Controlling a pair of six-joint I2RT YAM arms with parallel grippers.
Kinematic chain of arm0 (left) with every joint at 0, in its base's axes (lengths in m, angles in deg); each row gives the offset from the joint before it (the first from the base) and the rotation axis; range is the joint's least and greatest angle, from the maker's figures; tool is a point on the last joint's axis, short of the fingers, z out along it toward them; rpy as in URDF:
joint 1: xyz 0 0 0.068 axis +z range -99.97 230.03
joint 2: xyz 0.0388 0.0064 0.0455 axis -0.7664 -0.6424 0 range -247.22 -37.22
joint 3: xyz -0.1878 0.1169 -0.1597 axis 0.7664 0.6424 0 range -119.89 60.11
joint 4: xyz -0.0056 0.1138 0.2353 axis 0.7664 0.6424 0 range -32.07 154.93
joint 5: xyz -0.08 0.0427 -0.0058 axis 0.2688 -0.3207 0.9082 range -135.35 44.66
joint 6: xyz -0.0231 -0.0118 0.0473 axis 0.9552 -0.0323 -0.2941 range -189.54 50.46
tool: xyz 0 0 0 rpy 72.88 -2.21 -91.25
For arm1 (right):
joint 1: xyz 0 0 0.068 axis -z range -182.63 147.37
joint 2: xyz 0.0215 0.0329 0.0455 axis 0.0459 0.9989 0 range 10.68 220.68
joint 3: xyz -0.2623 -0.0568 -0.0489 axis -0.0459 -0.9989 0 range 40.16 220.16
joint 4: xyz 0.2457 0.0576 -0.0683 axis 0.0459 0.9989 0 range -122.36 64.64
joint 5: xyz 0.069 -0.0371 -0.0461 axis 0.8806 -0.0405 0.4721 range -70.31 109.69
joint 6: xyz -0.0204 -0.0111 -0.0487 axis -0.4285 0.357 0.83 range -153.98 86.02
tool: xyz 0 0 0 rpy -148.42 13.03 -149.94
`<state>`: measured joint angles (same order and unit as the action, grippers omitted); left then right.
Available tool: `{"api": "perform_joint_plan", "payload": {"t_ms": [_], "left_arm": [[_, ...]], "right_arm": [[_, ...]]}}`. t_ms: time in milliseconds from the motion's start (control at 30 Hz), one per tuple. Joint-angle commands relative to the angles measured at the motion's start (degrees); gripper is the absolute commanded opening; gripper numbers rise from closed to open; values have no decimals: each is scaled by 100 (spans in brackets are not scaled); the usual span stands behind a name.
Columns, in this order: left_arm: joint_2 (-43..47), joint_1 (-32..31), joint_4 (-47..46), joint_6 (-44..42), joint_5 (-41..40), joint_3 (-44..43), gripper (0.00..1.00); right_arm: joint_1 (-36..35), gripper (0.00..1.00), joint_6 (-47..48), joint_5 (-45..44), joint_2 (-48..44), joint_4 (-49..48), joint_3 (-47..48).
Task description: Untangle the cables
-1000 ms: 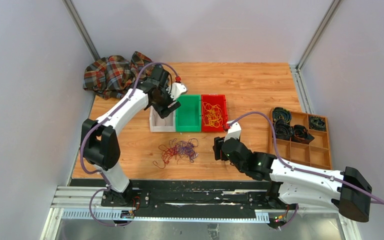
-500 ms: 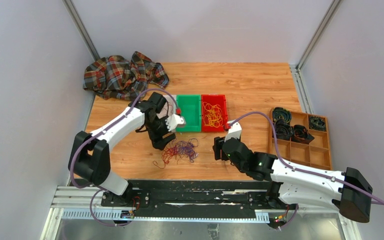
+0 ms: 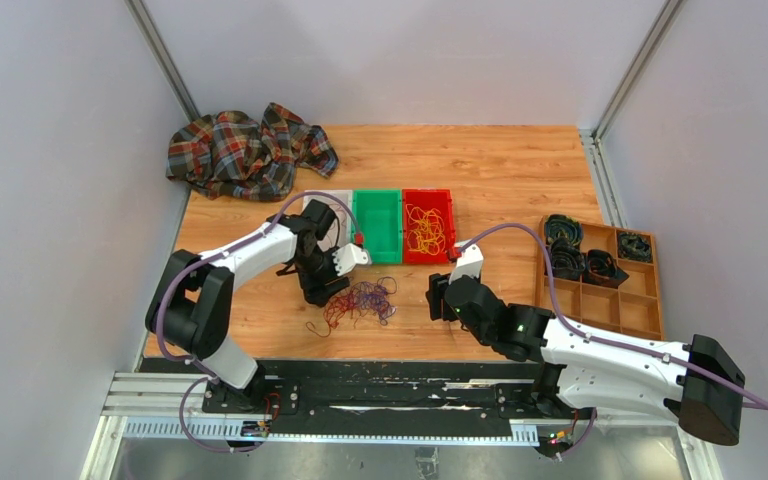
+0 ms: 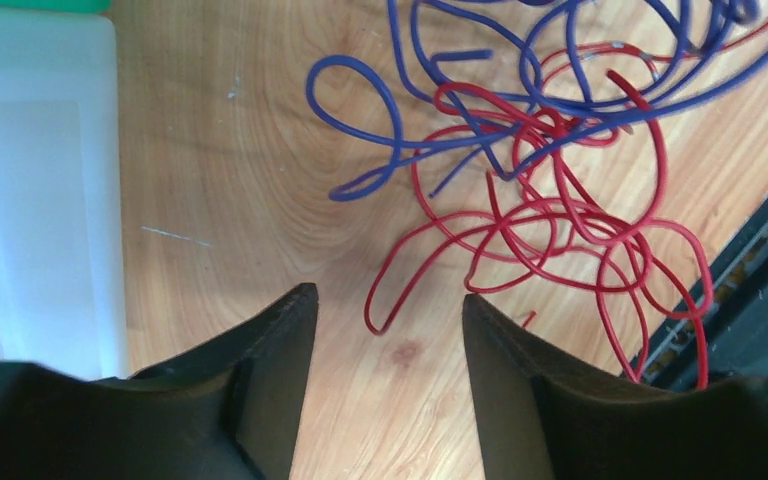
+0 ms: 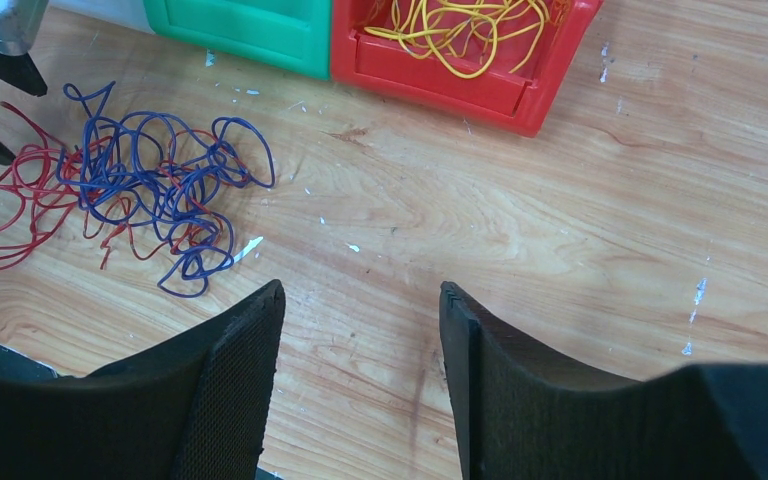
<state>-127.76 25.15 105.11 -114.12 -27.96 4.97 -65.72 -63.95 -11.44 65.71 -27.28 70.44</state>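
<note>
1. Cables (image 3: 360, 303) in red and blue-purple are lying in one tangled heap on the wooden table (image 3: 520, 160), at 6 o'clock of the green bin (image 3: 377, 225).
2. Yellow cables (image 3: 426, 230) are lying loose inside the red bin (image 3: 428, 192), at 3 o'clock of the green bin.
3. Left gripper (image 3: 318, 290) is hovering at 9 o'clock of the heap, jaws spread apart and gripping nothing; a red loop end is lying between the fingertips in the wrist view, apparently without touching them.
4. Right gripper (image 3: 437, 297) is hanging at 3 o'clock of the heap, well apart, jaws spread wide, holding nothing.
</note>
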Motion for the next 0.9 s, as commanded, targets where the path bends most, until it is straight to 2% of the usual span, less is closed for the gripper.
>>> {"api": "perform_joint_plan", "payload": {"t_ms": [0, 133, 267, 333, 533, 633, 733, 867], "left_arm": [[-34, -9, -471, -51, -132, 86, 52], [98, -10, -429, 45, -55, -18, 29], [328, -9, -369, 174, 87, -123, 9], [419, -9, -306, 221, 161, -164, 2], [631, -12, 197, 320, 229, -527, 1], [829, -12, 540, 459, 213, -888, 1], [1087, -11, 881, 628, 276, -1350, 1], [1513, -44, 1214, 885, 562, -1900, 1]], "right_arm": [[-80, 58, -12, -59, 22, 125, 118], [-80, 55, -11, -38, 43, 125, 135], [-81, 52, -21, -10, 49, 116, 153], [-79, 50, -1, 5, 47, 125, 160], [-80, 48, 55, 12, -14, 159, 205], [-81, 50, 119, -13, -56, 153, 259], [-81, 58, 276, -12, -72, 26, 354], [-96, 75, 704, 174, -75, -470, 554]]}}
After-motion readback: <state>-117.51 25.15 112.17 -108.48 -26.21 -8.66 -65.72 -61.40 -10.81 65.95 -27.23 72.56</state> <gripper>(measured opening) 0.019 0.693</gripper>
